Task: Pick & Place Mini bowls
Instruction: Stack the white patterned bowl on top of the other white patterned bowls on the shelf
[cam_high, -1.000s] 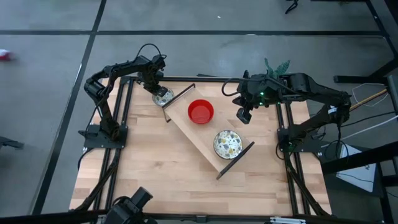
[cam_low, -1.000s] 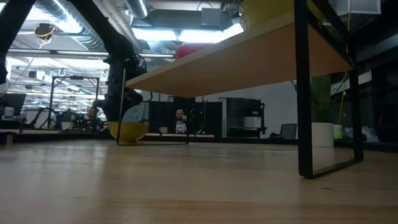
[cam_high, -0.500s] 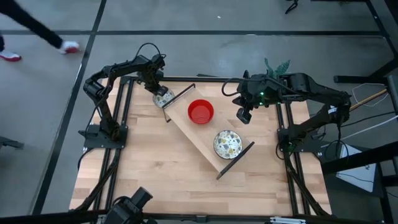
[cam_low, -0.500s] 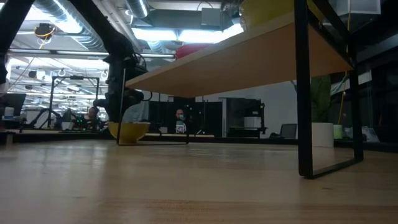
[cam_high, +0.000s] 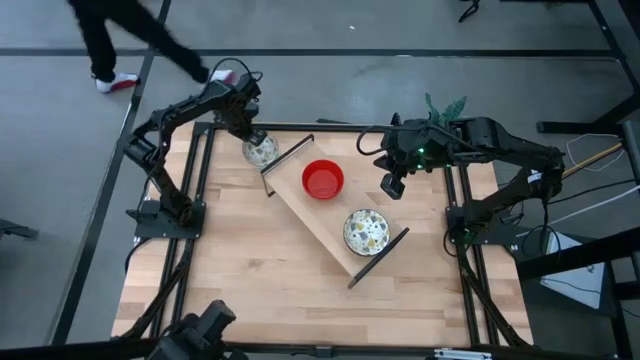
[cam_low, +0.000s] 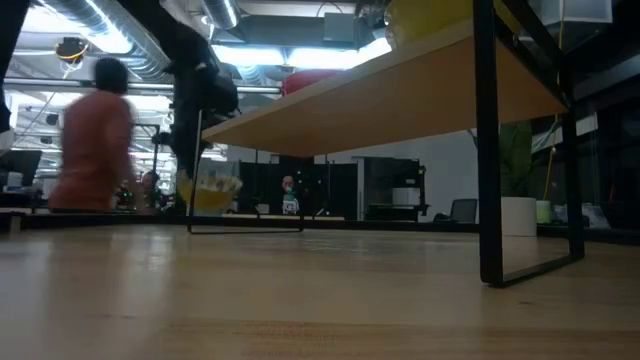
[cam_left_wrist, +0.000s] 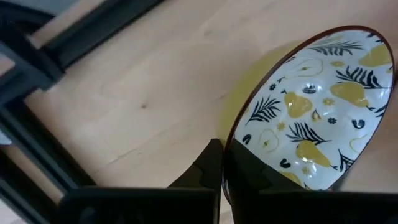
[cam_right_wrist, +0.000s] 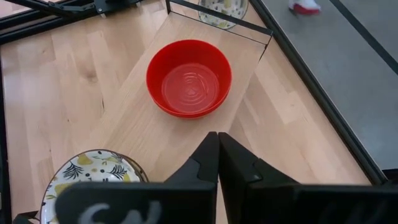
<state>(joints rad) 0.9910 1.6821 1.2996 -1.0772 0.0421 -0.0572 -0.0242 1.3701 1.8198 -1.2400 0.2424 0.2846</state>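
Left wrist view shows the left gripper (cam_left_wrist: 222, 180) with its fingers clamped on the rim of a patterned mini bowl (cam_left_wrist: 317, 106) — white inside with yellow pears and dark leaves, yellow outside — tilted above the wooden table (cam_left_wrist: 124, 93). In the high view that gripper (cam_high: 250, 137) sits at the table's far left corner, holding the bowl (cam_high: 260, 151) just beside the upper end of a raised wooden shelf (cam_high: 310, 205) that runs diagonally across the table. The low view shows the bowl (cam_low: 208, 190) lifted clear of the tabletop. On the shelf sit a red mini bowl (cam_high: 323, 179) and a second patterned mini bowl (cam_high: 366, 231), well apart. The right gripper (cam_high: 391, 187) hovers beside the red bowl — its fingers are pressed together, empty. A person (cam_low: 92, 140) passes behind the table.
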